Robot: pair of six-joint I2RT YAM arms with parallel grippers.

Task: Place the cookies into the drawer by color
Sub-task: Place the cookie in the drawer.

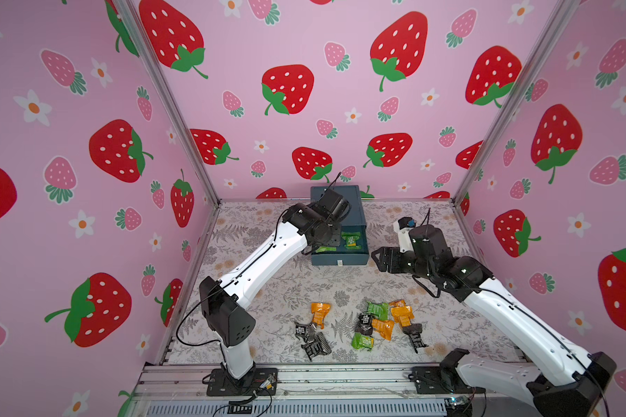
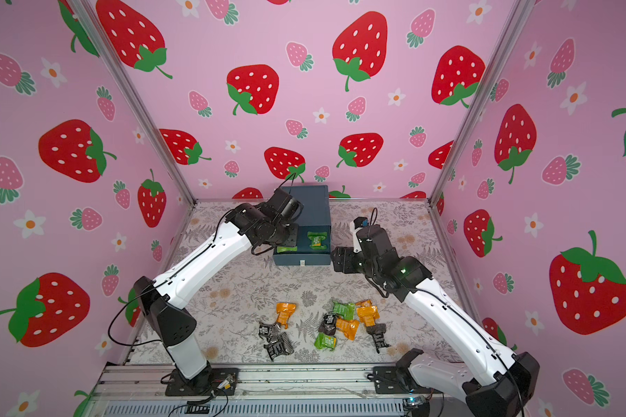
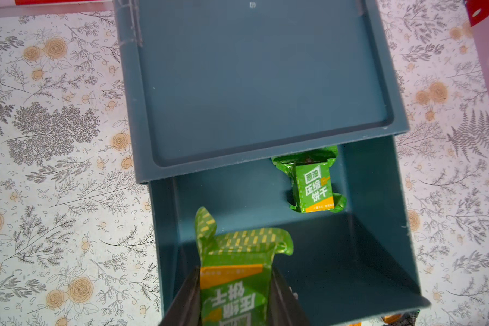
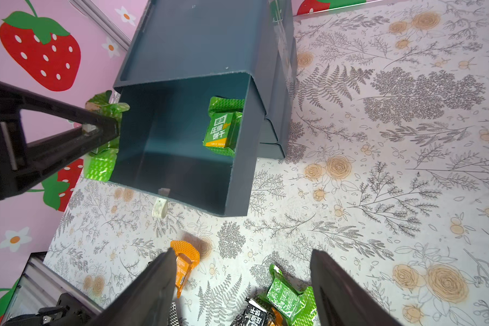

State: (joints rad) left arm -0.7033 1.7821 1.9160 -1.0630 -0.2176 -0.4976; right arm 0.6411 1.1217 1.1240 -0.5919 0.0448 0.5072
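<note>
Your left gripper (image 3: 235, 279) is clamped on a green cookie (image 3: 237, 254) whose long axis runs out past the fingertips. The open drawer (image 3: 378, 175) lies just below and ahead of them, near its left wall. A second green cookie (image 3: 312, 183) lies in the drawer, ahead and to that gripper's right. So I judge a drop lands on the drawer's bare floor, while your right gripper (image 4: 242, 251) stands spread and empty beside the drawer, farther off.

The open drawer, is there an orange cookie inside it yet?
No, the open drawer holds only one green cookie lying inside, while the left gripper grips a second green cookie.
</note>
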